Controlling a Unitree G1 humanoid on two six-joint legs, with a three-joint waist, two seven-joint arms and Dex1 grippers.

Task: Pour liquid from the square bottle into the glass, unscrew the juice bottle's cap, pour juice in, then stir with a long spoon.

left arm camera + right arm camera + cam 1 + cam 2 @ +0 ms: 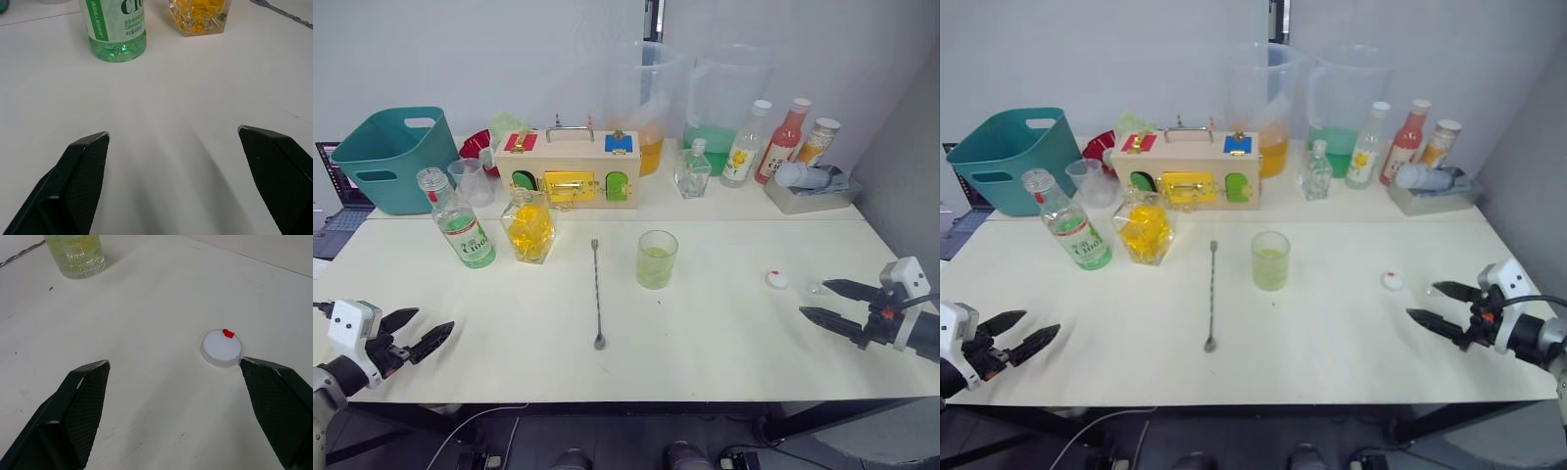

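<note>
Nearest me, my left hand (pixel 416 332) and right hand (pixel 824 302) hover spread and empty over the surface (pixel 724 333). The cap (pixel 777 279) lies off, just ahead of my right hand. The long spoon (pixel 596 294) lies flat mid-surface; beyond it stand the glass (pixel 656 258), holding yellow-green liquid, the juice bottle (pixel 458 220) and the square bottle (pixel 529 226). My worry: pinching that thin, flat spoon, it may skid and tip the glass.

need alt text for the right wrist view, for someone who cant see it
The right gripper hangs open just above a white table, with a white cap bearing a red tab lying next to one fingertip. Farther off stands a glass of yellow-green liquid, with part of the spoon's shaft beside it.
</note>
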